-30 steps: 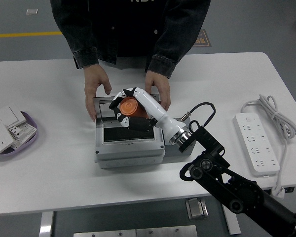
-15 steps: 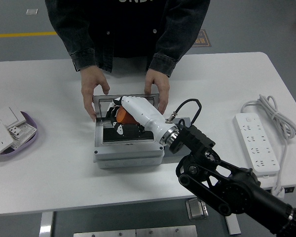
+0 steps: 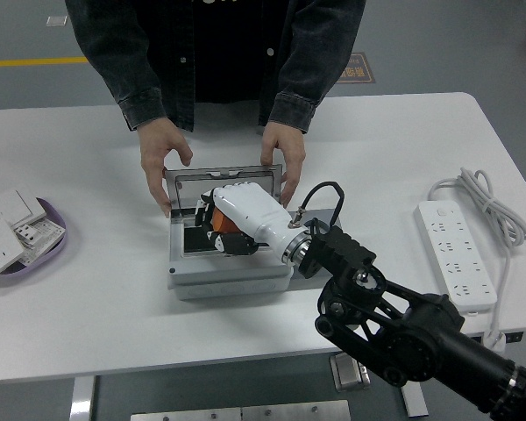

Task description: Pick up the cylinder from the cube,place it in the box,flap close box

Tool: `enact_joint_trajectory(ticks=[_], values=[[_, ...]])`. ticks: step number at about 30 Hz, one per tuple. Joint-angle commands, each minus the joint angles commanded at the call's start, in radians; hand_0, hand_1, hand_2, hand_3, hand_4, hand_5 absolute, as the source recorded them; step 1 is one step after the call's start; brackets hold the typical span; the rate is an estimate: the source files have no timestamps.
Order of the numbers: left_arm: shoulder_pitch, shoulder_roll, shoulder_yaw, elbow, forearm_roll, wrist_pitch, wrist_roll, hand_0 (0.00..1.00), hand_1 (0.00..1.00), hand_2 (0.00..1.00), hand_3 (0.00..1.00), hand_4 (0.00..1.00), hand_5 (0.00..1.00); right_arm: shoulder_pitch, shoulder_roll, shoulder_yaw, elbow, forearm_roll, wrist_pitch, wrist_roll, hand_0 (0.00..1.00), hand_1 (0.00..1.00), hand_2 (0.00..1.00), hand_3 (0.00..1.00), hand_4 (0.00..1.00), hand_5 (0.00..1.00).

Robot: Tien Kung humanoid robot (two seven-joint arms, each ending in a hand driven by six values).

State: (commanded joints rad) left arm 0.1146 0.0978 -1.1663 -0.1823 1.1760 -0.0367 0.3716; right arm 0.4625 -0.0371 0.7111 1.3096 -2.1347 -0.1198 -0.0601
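Observation:
My right hand (image 3: 232,215), white with a black arm behind it, reaches down into the open grey box (image 3: 228,276) at the table's middle. Its fingers are curled around the orange cylinder (image 3: 225,224), which sits low inside the box's dark recess and is mostly hidden by the hand. The box's lid (image 3: 223,178) stands raised at the far edge. A person at the far side holds that lid with one hand (image 3: 161,156) at its left corner and the other hand (image 3: 282,154) at its right corner. A grey cube is partly visible at the box's right side, under my wrist. My left arm is out of view.
A purple tray (image 3: 57,241) with white switch plates lies at the left edge. A white power strip (image 3: 456,253) with a coiled cable lies at the right. A black cable (image 3: 320,195) loops behind my wrist.
My right hand has lowered the orange cylinder further into the box and has turned. The person's hands shifted slightly along the lid.

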Motion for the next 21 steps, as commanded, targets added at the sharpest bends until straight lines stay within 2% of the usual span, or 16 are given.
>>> enact_joint_trajectory(ticks=[2, 3, 8, 9, 14, 15, 20, 21], values=[[0.0, 0.0, 0.0, 0.0, 0.0, 0.0, 0.0, 0.618, 0.623, 0.593, 0.661, 0.711, 0.24, 0.002, 0.001, -0.005, -0.008, 0.0, 0.002, 0.003, 0.105, 0.292, 0.463, 0.418, 0.129, 0.002], [0.0, 0.0, 0.001, 0.0, 0.0, 0.0, 0.0, 0.618, 0.623, 0.594, 0.661, 0.71, 0.238, 0.002, 0.001, -0.008, -0.011, 0.001, 0.003, 0.004, 0.265, 0.444, 0.518, 0.521, 0.267, 0.002], [-0.001, 0.0, 0.005, 0.001, -0.003, -0.001, 0.0, 0.618, 0.623, 0.594, 0.661, 0.71, 0.238, 0.003, 0.002, -0.015, -0.032, -0.006, 0.017, 0.002, 0.265, 0.444, 0.518, 0.521, 0.267, 0.002], [-0.001, 0.0, 0.004, 0.0, -0.003, -0.001, 0.0, 0.618, 0.623, 0.594, 0.661, 0.711, 0.239, 0.004, 0.002, -0.015, -0.034, -0.008, 0.021, 0.001, 0.62, 0.628, 0.607, 0.652, 0.586, 0.002], [-0.001, 0.0, 0.005, 0.001, -0.002, -0.002, 0.002, 0.618, 0.623, 0.594, 0.661, 0.711, 0.239, 0.007, -0.006, -0.009, -0.041, -0.016, 0.04, -0.003, 0.62, 0.628, 0.607, 0.652, 0.586, 0.002], [-0.001, 0.0, 0.005, 0.001, -0.003, -0.002, 0.002, 0.618, 0.623, 0.594, 0.661, 0.711, 0.239, 0.008, -0.007, -0.007, -0.042, -0.017, 0.042, -0.003, 0.763, 0.66, 0.646, 0.669, 0.658, 0.242], [-0.001, 0.0, 0.007, 0.001, -0.005, -0.003, 0.001, 0.618, 0.623, 0.594, 0.661, 0.711, 0.239, 0.008, -0.01, 0.0, -0.038, -0.018, 0.047, -0.001, 0.763, 0.66, 0.646, 0.669, 0.658, 0.242], [-0.001, 0.0, 0.007, 0.001, -0.005, -0.003, 0.001, 0.619, 0.624, 0.594, 0.661, 0.71, 0.238, 0.008, -0.011, 0.0, -0.037, -0.016, 0.047, 0.0, 0.803, 0.673, 0.652, 0.671, 0.718, 0.274]])
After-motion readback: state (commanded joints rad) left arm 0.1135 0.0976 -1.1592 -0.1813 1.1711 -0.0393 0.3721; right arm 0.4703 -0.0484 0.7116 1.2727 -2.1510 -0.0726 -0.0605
